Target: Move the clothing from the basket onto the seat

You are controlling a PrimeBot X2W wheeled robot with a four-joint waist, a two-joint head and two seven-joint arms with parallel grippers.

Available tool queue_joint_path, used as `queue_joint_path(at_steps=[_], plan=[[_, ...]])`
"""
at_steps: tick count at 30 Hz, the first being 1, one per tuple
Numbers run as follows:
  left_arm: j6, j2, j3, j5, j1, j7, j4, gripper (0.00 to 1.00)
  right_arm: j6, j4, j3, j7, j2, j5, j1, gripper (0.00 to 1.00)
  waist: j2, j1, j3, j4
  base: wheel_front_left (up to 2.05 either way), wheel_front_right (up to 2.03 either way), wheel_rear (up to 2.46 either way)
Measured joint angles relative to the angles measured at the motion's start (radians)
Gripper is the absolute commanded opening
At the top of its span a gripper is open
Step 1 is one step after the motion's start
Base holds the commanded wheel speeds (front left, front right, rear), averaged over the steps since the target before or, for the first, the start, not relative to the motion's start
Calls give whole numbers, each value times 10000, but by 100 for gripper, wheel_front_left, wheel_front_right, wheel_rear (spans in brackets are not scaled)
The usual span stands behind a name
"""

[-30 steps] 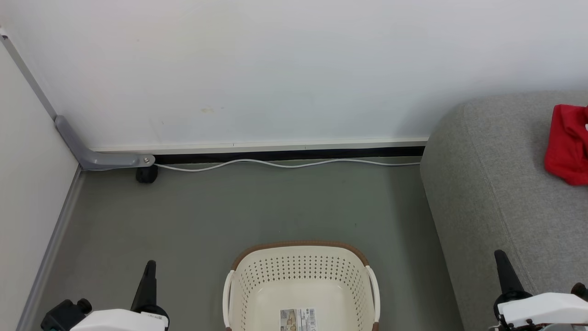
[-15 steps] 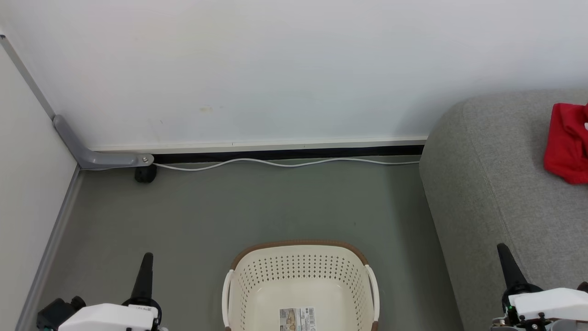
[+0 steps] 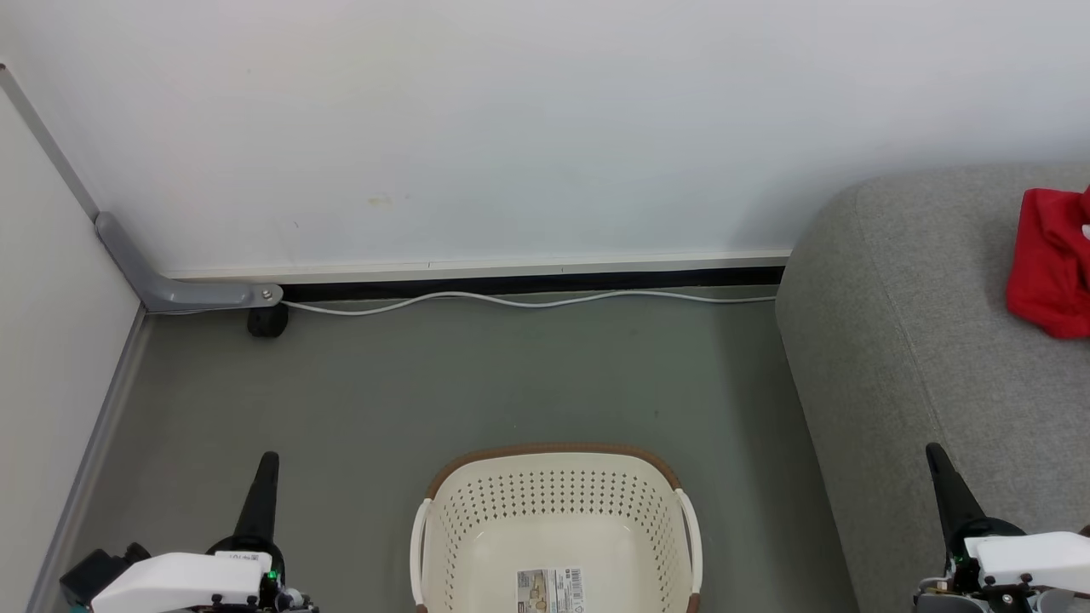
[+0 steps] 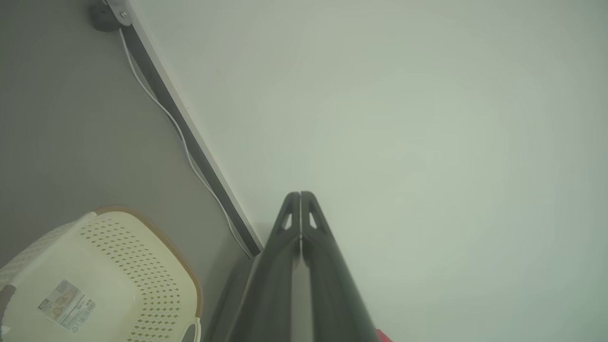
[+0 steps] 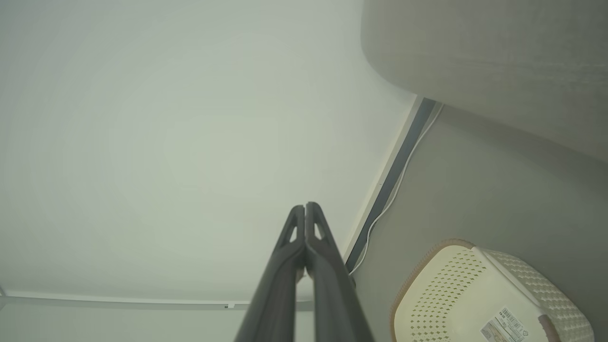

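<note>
The cream basket (image 3: 553, 511) with a brown rim stands on the grey floor at the bottom centre, nothing inside but a barcode label (image 3: 550, 589). It also appears in the left wrist view (image 4: 104, 266) and the right wrist view (image 5: 475, 285). Red clothing (image 3: 1052, 264) lies on the grey seat (image 3: 920, 358) at the right edge. My left gripper (image 3: 266, 460) points up at the lower left, shut and holding nothing (image 4: 300, 194). At the lower right, my right gripper (image 3: 934, 451) is over the seat's front, shut and holding nothing too (image 5: 305, 206).
A white wall runs across the back, with a white cable (image 3: 528, 300) lying along its dark skirting. A grey bracket (image 3: 179, 289) and a small black wheel (image 3: 266, 320) sit in the left corner. Another wall closes the left side.
Both arms have drawn slightly higher and outward in the head view, and the view has shifted a little. The basket and the clothing stay where they were.
</note>
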Motion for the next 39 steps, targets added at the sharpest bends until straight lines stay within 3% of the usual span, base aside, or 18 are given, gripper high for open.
queue_joint_path(at_steps=[20, 39], plan=[[-180, 8, 230, -2238, -271, 529, -174, 0, 0, -299, -320, 560, 44, 2113, -103, 0, 0, 0, 42, -40, 0, 0, 0], [-186, 8, 236, -2263, -271, 529, -182, 0, 0, -311, -330, 560, 46, 2119, -104, 0, 0, 0, 42, -40, 0, 0, 0]])
